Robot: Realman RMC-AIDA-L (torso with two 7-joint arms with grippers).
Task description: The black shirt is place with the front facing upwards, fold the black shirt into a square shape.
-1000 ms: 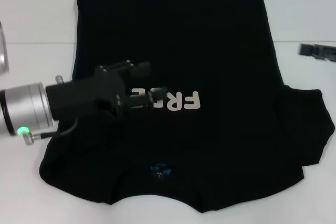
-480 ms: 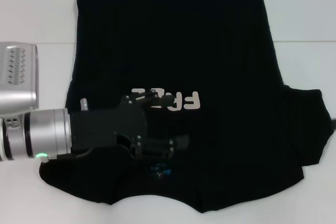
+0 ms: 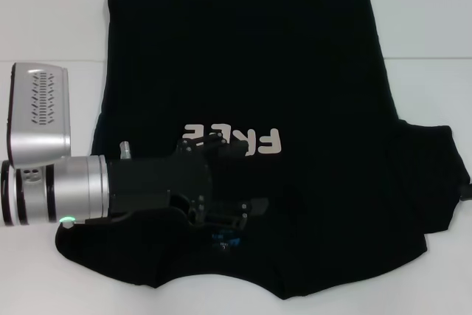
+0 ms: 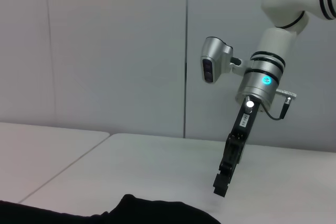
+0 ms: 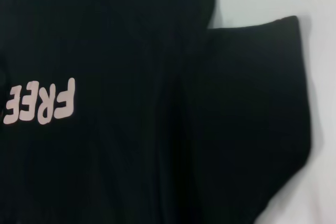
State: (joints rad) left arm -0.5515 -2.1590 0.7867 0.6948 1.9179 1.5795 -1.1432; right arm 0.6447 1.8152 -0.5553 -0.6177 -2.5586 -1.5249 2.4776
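You had the black shirt (image 3: pixel 251 94) spread front-up on the white table (image 3: pixel 51 20), hem toward the far side, collar and small bluish neck label (image 3: pixel 225 241) nearest the robot, with the "FREE" lettering (image 3: pixel 247 140) mid-chest. The sleeve on the robot's right (image 3: pixel 435 175) lay out flat; the left one could not be made out under the arm. Your left gripper (image 3: pixel 221 215) sat low over the cloth between the lettering and the label, black fingers against black fabric, the claw fully open and holding nothing. Your right gripper (image 4: pixel 223 182) hung above the table off to the right, but I cannot tell how far its fingers were open. In my judgement the shirt would behave as light, limp cotton: it would sag, drag and wrinkle, not slip. Take hold at a seam or edge, shoulder or sleeve hem, pinching only the layers meant to move.
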